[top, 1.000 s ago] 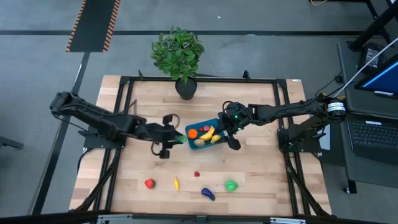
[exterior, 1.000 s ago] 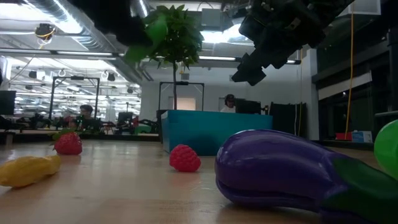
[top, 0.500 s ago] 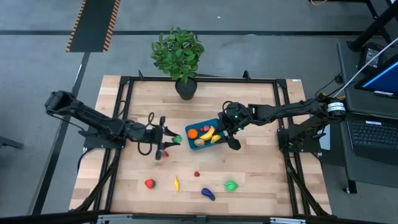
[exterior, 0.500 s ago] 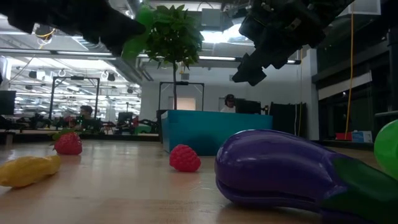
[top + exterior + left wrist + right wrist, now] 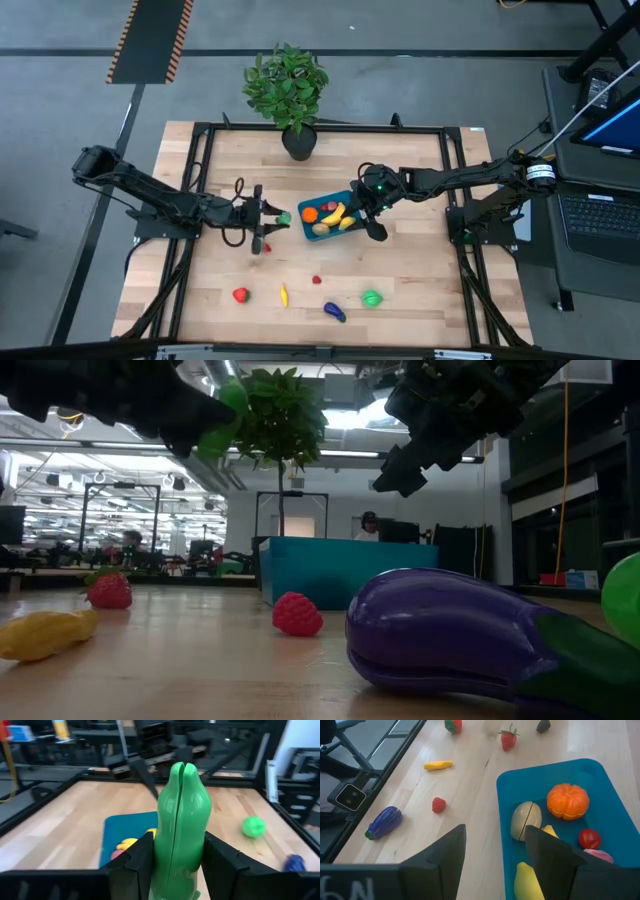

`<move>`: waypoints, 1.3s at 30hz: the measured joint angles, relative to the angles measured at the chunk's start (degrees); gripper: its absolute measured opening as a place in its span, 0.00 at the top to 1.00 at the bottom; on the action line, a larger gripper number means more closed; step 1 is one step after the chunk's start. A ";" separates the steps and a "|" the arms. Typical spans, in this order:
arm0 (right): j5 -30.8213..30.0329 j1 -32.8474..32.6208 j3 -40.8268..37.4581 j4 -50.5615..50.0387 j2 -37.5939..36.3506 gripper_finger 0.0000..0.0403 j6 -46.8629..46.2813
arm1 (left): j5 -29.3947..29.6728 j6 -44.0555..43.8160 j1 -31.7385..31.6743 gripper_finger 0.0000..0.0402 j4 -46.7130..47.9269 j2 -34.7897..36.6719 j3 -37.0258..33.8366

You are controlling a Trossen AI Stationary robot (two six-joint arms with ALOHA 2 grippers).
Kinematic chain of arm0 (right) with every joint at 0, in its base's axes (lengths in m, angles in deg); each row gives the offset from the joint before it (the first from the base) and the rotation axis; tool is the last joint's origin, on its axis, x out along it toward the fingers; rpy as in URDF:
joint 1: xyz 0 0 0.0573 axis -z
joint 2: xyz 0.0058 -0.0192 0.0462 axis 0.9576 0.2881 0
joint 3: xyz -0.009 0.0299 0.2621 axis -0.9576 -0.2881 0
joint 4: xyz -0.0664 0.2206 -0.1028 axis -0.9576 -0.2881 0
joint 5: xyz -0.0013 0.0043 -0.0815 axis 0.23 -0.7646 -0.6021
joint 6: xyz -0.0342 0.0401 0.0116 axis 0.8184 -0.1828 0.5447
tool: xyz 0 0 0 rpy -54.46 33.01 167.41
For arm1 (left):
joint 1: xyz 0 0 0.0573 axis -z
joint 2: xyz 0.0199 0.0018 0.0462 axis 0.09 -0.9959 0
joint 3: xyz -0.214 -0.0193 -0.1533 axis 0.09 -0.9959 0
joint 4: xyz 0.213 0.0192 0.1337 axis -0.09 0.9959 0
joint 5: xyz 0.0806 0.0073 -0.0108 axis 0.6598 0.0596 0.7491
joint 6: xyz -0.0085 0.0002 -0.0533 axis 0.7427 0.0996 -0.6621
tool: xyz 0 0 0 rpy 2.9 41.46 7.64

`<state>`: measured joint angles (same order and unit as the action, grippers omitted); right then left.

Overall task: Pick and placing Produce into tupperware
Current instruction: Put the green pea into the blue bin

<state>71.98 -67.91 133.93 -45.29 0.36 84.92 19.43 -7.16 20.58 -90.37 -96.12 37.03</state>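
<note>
Nearest your table-level camera lies a purple toy eggplant (image 5: 450,635), with a round green fruit (image 5: 371,298) just beside it at the table's near edge. A small red raspberry (image 5: 297,614) sits a little farther in, a yellow piece (image 5: 45,633) and a strawberry (image 5: 110,590) off toward the left arm's side. All five pieces of produce rest on the bare wooden table (image 5: 420,260), apart from one another and outside the tupperware (image 5: 312,206).

Past them, your left gripper (image 5: 270,222) hangs above the table just beside the teal container, on the side facing its own arm. Its fingers (image 5: 140,862) are clamped on a long green vegetable (image 5: 180,820), which stands up between them in the wrist view and shows as a green tip (image 5: 284,217) from above. The piece is lifted clear of the wood and not yet over the container.

The tupperware sits near the table's middle and already holds an orange fruit (image 5: 568,801), a pale halved piece (image 5: 525,821), a small red tomato (image 5: 590,838) and yellow pieces (image 5: 334,212).

Your right gripper (image 5: 371,213) hovers over the container's far corner on its own side, fingers (image 5: 547,857) parted with nothing between them.

Beyond the container, a potted plant (image 5: 288,88) stands at the table's back edge. A person (image 5: 370,526) sits at a desk in the room behind.
</note>
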 joint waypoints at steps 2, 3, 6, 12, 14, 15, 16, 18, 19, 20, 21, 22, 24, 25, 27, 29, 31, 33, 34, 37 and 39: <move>-0.01 0.00 0.00 0.02 0.00 0.49 0.00 | 1.83 -0.76 -0.02 0.69 0.00 0.00 0.00; -0.01 0.00 0.00 0.02 0.00 0.49 0.00 | 2.62 -1.17 -0.02 0.69 0.04 0.00 0.00; -0.01 0.00 0.00 0.06 0.00 0.49 0.02 | 4.96 -1.51 0.00 0.68 0.14 -0.16 0.00; -0.01 0.00 0.00 0.07 0.00 0.49 0.00 | 8.25 -1.67 -0.01 0.68 0.20 -0.17 0.00; -0.01 0.01 0.00 0.07 0.00 0.49 0.01 | 8.48 -1.63 -0.02 0.69 0.22 -0.17 0.00; -0.01 0.00 0.00 0.07 0.00 0.49 0.01 | 8.49 -1.63 -0.01 0.69 0.22 -0.17 0.00; -0.01 0.02 0.00 0.07 0.00 0.49 0.02 | 8.47 -1.63 -0.02 0.69 0.22 -0.17 0.00; -0.01 0.02 0.00 0.07 0.00 0.49 0.02 | 7.84 -1.62 -0.02 0.69 0.21 -0.17 0.00; -0.01 0.02 0.00 0.07 0.02 0.49 0.01 | 7.45 -1.62 -0.01 0.68 0.21 -0.17 0.00; -0.01 0.02 0.00 0.07 0.02 0.49 0.00 | 6.92 -1.61 -0.03 0.68 0.23 -0.17 0.00; -0.01 0.02 0.00 0.07 0.02 0.49 0.02 | 5.95 -1.61 -0.15 0.68 0.32 -0.17 0.00; -0.01 0.02 0.00 0.06 0.02 0.49 0.02 | 4.91 -1.63 -0.45 0.68 1.21 -0.17 0.24; -0.01 0.02 0.00 0.04 0.02 0.49 0.00 | 3.60 -1.66 -1.18 0.68 5.17 -0.20 1.72; -0.01 0.02 0.00 0.02 0.02 0.49 0.00 | 3.13 -1.56 -1.68 0.69 7.40 -0.36 2.88; -0.01 0.04 0.00 0.02 0.02 0.49 0.02 | 2.01 -1.11 -2.91 0.69 12.72 -1.35 5.95; -0.02 0.04 0.00 -0.01 0.02 0.49 0.09 | -0.18 0.27 -4.41 0.69 18.14 -3.06 9.18; -0.03 0.04 0.00 -0.10 0.02 0.49 0.08 | -2.47 2.11 -5.84 0.68 22.27 -5.55 12.56; -0.01 0.04 0.00 -0.16 0.02 0.49 0.07 | -4.30 4.51 -6.97 0.68 26.11 -8.22 15.84; -0.01 0.04 0.00 -0.20 0.02 0.49 0.09 | -5.14 5.76 -7.54 0.68 27.96 -9.65 17.52; -0.03 0.04 0.02 -0.52 0.04 0.49 0.10 | -6.09 8.79 -9.02 0.68 34.02 -13.66 22.44; -0.01 0.04 0.02 -1.28 0.04 0.49 0.07 | -6.77 10.12 -9.82 0.68 37.59 -16.01 25.61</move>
<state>71.97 -67.87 133.95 -46.56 0.40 84.98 12.67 2.96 10.76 -52.78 -112.13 62.64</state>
